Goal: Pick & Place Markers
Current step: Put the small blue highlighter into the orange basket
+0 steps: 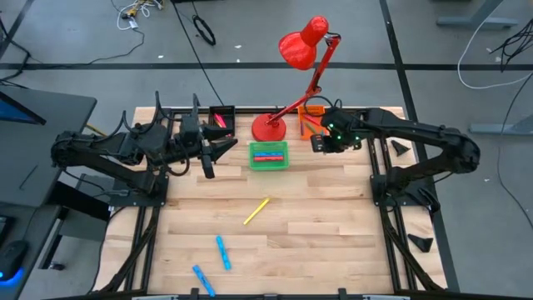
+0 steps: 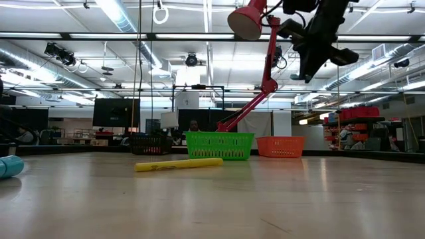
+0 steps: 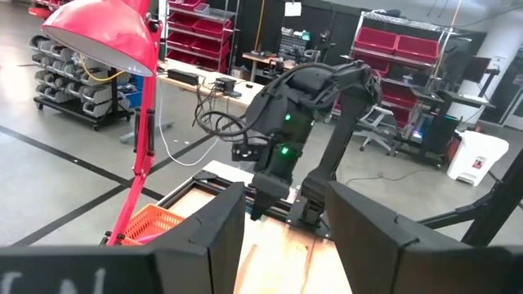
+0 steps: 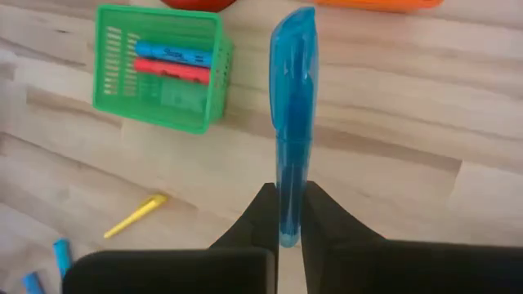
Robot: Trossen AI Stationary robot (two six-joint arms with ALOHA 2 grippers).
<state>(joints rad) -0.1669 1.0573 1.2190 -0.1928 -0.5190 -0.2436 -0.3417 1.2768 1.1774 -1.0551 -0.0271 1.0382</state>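
Your table [image 1: 316, 200] carries the red lamp [image 1: 301, 50] at the back, with the green basket [image 1: 269, 156] just in front of its base holding a blue and a red marker. Your left gripper [image 1: 218, 152] waits beside the black bin [image 1: 221, 117], fingers apart and empty. Your right gripper [image 4: 286, 214] is clamped on a blue marker [image 4: 292, 106] above the table near the orange basket [image 1: 311, 114]. A yellow marker [image 1: 256, 211] lies mid-table; two blue ones [image 1: 223, 252] lie at the front.

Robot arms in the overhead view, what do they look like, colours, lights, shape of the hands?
Both arms are dark, jointed segments. The left hand has two flat, angular black fingers. The right hand has slim black fingers, and green lights glow on its wrist. A black cable loops beside the right arm.
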